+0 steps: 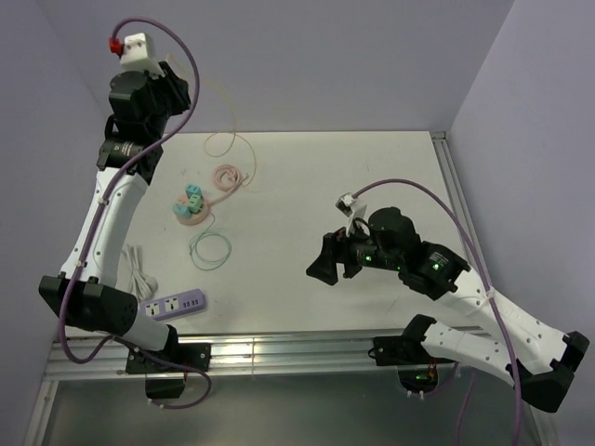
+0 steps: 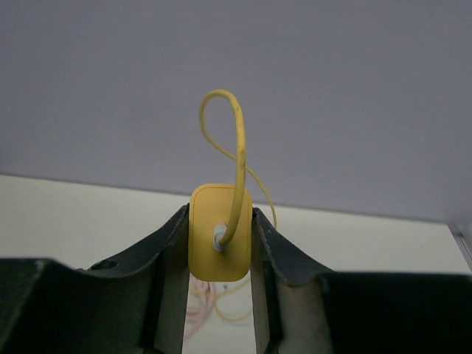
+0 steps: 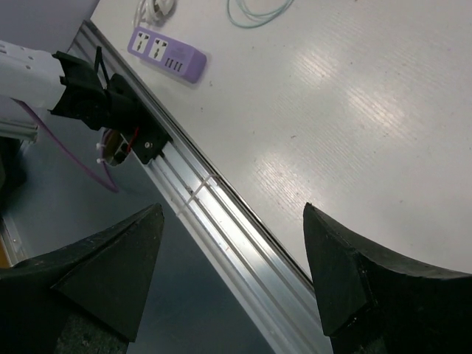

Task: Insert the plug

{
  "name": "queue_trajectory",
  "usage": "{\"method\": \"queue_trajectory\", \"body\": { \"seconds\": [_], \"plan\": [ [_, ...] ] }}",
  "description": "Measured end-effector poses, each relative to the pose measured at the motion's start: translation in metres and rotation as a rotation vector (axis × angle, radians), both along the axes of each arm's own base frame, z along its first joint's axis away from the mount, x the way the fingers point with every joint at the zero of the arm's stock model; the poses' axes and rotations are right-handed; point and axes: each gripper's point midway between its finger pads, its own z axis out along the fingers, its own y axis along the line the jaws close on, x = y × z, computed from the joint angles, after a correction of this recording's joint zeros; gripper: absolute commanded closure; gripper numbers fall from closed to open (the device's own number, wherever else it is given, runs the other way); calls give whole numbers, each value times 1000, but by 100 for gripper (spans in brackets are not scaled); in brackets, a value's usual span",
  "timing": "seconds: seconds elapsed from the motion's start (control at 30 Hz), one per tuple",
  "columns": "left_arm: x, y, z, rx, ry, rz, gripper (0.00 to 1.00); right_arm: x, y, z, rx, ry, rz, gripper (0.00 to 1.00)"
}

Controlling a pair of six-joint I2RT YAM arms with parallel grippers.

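Observation:
A yellow plug [image 2: 220, 254] sits clamped between the dark fingers of my left gripper [image 2: 220, 243], its yellow cable [image 2: 237, 162] looping up from its face. This gripper [image 1: 177, 88] is raised high over the table's far left corner. The purple power strip [image 1: 175, 305] lies at the near left edge, also in the right wrist view as the power strip [image 3: 168, 53]. My right gripper [image 1: 330, 265] hovers over the middle of the table, open, with nothing between its fingers [image 3: 118, 258]. In its own view the right gripper [image 3: 232, 273] hangs above the front rail.
A thin yellow cable coil [image 1: 223, 144], a pink cable coil [image 1: 228, 177], a pile of teal and pink plugs [image 1: 191, 204] and a green cable coil [image 1: 210, 248] lie left of centre. A white cable [image 1: 139, 269] runs beside the strip. The aluminium front rail [image 3: 221, 214] borders the table.

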Motion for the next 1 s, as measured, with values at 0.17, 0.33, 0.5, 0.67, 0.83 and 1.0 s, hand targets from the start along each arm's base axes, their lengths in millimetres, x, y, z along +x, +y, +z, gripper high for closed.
{"method": "queue_trajectory", "body": {
  "seconds": [0.17,0.33,0.5,0.67,0.83,1.0],
  "plan": [
    [24,55,29,-12,-102,168,100,12,23,-12,5,29,35,21],
    [22,117,43,32,-166,391,100,47,64,-48,-45,105,38,31],
    [7,156,34,133,-158,594,100,105,129,-72,-70,150,40,36],
    [-12,180,13,181,-97,738,100,163,196,-73,-6,130,52,37],
    [-27,189,0,185,-79,782,100,210,244,-63,77,114,12,39],
    [-21,191,-16,156,-72,771,100,230,278,-60,203,139,10,56]
  ]
}}
